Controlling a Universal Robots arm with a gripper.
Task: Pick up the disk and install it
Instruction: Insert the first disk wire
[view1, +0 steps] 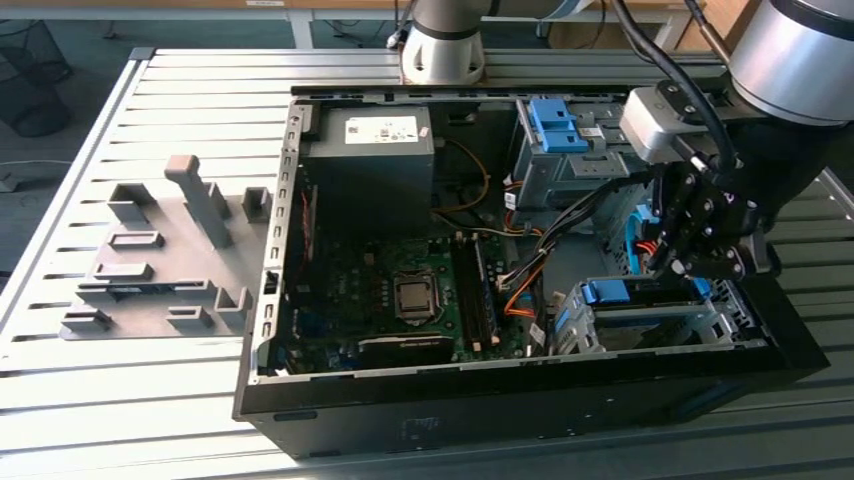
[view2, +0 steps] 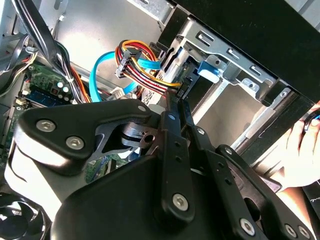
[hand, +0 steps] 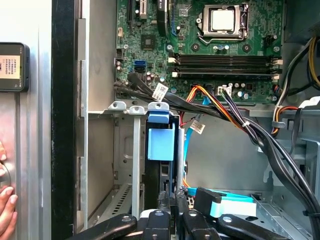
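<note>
The black linkage tool (view1: 705, 262) hangs inside the open black computer case (view1: 534, 400) on the slatted metal table (view1: 134, 400), just above the grey metal drive cage (view1: 654, 325). The disk (hand: 161, 145), a flat drive in a blue plastic carrier rail, stands on edge in that cage, seemingly partly seated. The tool's fingers look drawn together over its top edge, though contact is hidden. Good seating needs a straight push along the cage rails, clear of the orange and yellow cable bundle (view2: 142, 67).
</note>
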